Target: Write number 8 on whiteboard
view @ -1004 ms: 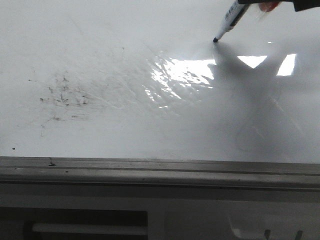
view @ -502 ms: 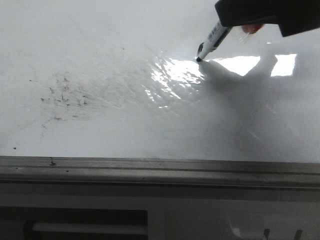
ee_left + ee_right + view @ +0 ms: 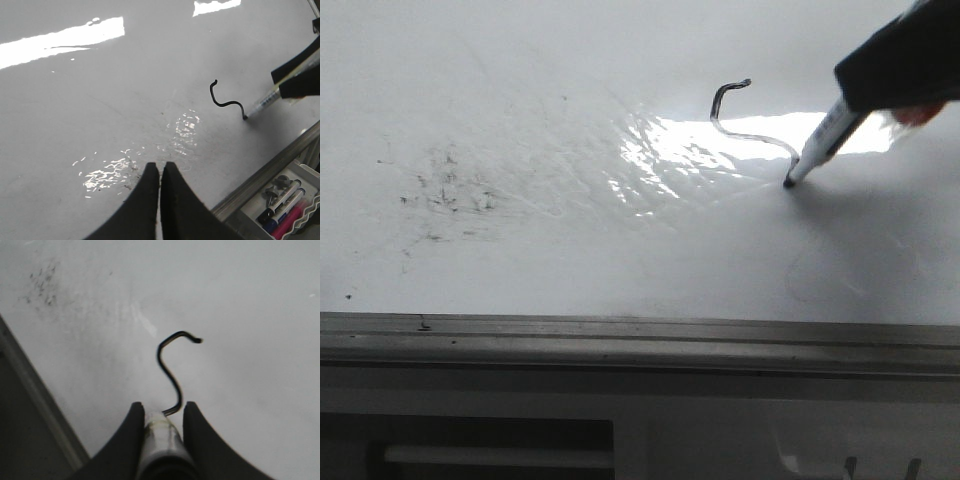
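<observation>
I pinch the marker (image 3: 820, 143) in my right end effector (image 3: 160, 415), its two fingers pressed against the barrel on either side so the pen cannot twist while the tip drags. I hold it slanted, tip down and to the left, touching the whiteboard (image 3: 520, 80), which lets me keep the stroke in sight beside the fingers. The number 8 (image 3: 752, 125) is only begun: a small hook at the far end, then an S-shaped curve running nearer and to the right, ending at the tip. It runs across the bright glare patch (image 3: 670, 150) and well apart from the smudge specks (image 3: 450, 190) on the left. My left end effector (image 3: 160, 175) has its fingers pressed together with nothing between them, hovering over the board clear of the writing, near the grey rail (image 3: 620, 335). I judge the lower loop is next.
</observation>
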`<state>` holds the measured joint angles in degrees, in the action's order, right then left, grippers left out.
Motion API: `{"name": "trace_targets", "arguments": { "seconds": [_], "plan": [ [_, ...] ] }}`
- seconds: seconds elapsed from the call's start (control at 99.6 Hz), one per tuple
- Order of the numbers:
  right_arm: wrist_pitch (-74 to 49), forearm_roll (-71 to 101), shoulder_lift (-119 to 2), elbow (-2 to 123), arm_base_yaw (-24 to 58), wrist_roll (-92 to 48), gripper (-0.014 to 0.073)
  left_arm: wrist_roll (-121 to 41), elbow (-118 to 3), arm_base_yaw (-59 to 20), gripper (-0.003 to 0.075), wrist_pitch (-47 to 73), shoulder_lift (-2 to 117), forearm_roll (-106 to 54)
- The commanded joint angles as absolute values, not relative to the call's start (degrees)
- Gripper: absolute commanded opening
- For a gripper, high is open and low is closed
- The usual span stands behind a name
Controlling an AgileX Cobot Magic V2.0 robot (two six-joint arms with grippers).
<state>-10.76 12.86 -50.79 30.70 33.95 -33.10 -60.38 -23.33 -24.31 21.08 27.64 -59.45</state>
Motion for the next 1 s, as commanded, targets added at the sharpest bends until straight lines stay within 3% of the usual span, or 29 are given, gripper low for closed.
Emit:
{"name": "trace_targets", "arguments": {
  "seconds": [0.0, 0.171, 0.442, 0.994],
  "plan": [
    [-7.4, 11.8, -53.6, 30.8, 36.6, -33.5, -0.0043, -60.0, -24.9, -24.1, -0.0020, 18.7, 27.7, -61.6],
    [-2.8, 11.6, -55.8, 32.8, 37.5, -33.5, -0.0043, -60.0, -24.9, -24.1, -0.0020, 18.7, 27.7, -61.6],
    [-3.3, 10.0, -55.8, 37.4, 28.1, -33.5, -0.0043, -60.4, -24.9, -24.1, -0.0020, 18.7, 27.7, -61.6],
    [0.4, 9.7, -56.8, 39.6, 28.1, -33.5, -0.0043, -60.4, -24.9, -24.1, -0.0020, 18.7, 27.7, -61.6]
  ]
}}
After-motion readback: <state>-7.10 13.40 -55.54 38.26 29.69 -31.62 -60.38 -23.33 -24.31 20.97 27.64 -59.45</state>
